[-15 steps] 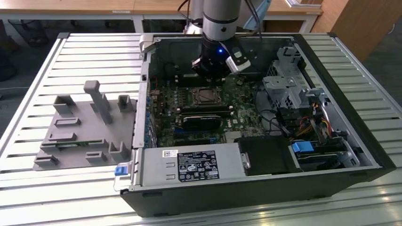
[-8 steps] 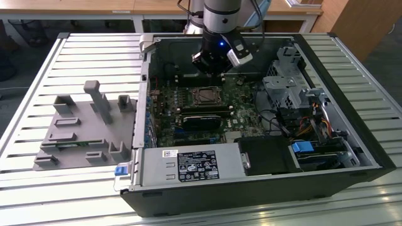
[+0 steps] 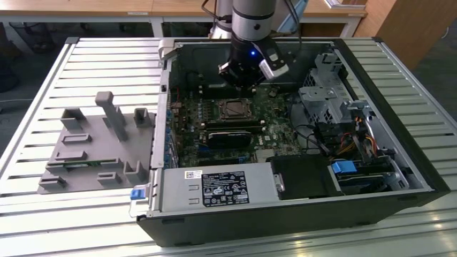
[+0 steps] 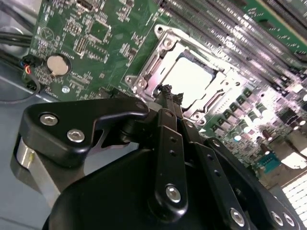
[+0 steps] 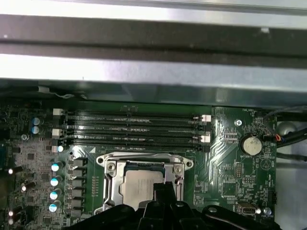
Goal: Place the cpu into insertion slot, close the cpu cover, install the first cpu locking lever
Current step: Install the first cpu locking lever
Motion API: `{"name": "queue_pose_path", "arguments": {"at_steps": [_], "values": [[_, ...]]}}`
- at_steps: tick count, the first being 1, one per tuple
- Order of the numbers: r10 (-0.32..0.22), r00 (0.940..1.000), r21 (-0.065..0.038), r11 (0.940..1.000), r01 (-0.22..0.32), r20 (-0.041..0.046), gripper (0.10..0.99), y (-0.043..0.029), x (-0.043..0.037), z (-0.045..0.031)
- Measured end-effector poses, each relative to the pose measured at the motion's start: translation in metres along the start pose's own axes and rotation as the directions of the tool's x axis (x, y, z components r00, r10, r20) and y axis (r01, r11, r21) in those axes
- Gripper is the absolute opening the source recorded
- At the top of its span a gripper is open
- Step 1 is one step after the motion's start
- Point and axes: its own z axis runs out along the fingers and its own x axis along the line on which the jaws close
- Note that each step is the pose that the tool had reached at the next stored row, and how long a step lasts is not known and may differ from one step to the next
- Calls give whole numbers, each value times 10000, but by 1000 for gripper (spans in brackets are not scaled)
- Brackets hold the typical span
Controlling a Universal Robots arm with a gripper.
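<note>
The cpu (image 5: 140, 184) lies flat in the insertion slot (image 3: 234, 110) on the green motherboard, and its pale metal top (image 4: 191, 79) catches the light. The silvery cpu cover (image 5: 109, 178) lies down around the chip as a frame (image 4: 154, 53). My gripper (image 4: 169, 91) hangs just above the socket's edge, with its black fingers (image 5: 163, 190) pressed together and nothing visible between them. In the exterior view the gripper (image 3: 243, 84) sits inside the open computer case, just behind the socket. I cannot make out a locking lever clearly.
Several long black memory slots (image 5: 132, 128) run beside the socket. A round coin battery (image 5: 250, 144) sits on the board. The case wall (image 3: 166, 80), a drive cage (image 3: 325, 101), cables (image 3: 350, 142) and the power supply (image 3: 218, 187) ring the board. A grey fixture (image 3: 96, 144) stands outside on the slatted table.
</note>
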Motion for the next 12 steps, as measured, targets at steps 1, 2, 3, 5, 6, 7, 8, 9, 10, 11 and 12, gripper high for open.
{"name": "queue_pose_path", "arguments": {"at_steps": [1,2,3,5,6,7,8,9,10,11,12], "values": [[0,10000,0,10000,0,0,106,-16,0,-1],[1,10000,0,10000,-1,0,106,-31,1,-1],[1,10000,-1,10000,-1,0,106,-47,1,-2],[2,10000,-18,10000,-2,-13,106,-77,2,-4],[3,10000,-29,10000,-3,-37,106,-87,2,-4],[4,10000,-39,10000,-5,-57,106,-98,2,-5],[5,10000,-47,10000,-5,-69,106,-110,2,-5],[5,10000,-53,10000,-5,-74,106,-123,2,-6],[5,10000,-67,10000,-5,-74,106,-140,3,-6],[5,10000,-87,10000,-6,-73,106,-160,3,-7],[5,10000,-104,9999,-6,-73,106,-181,4,-8]]}}
